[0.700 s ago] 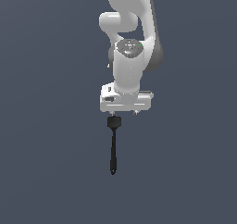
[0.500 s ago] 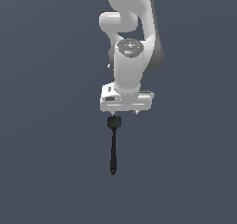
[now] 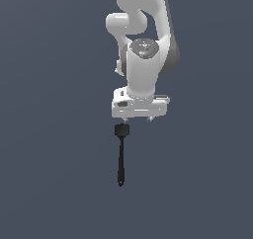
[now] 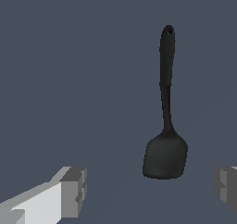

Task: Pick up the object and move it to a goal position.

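A flat, unbroken slate-blue surface fills both views, with no edge, wall or marking anywhere on it. Nearest the wrist camera are the gripper's point(image 4: 150, 186) two grey-tipped white fingers point(image 4: 74, 185), one at the lower left of the wrist frame and the other cut off at the lower right edge, standing wide apart with nothing between them: the pincer is released and holds nothing. Just beyond them, lying flat on the surface, is the thin black utensil with a squarish rounded head and a long slim handle point(image 4: 165, 144); its head sits in the lower right of the wrist frame, between the two fingers but closer to the right-hand one, and its handle runs away toward the upper part of the frame, ending in a small hanging hole. In the exterior view the same utensil point(image 3: 121, 154) lies in the lower middle of the frame, head just under the gripper point(image 3: 140, 118) and handle pointing down the frame, while the white arm point(image 3: 146, 45) rises behind to the top edge. The hand seems to be off to the right of the head in the exterior view and must still shift left before a vertical descent would bring the fingers to either side of it, and the head looks off-centre in the gap. No brand, label or writing can be read on the arm, the utensil or the surface.
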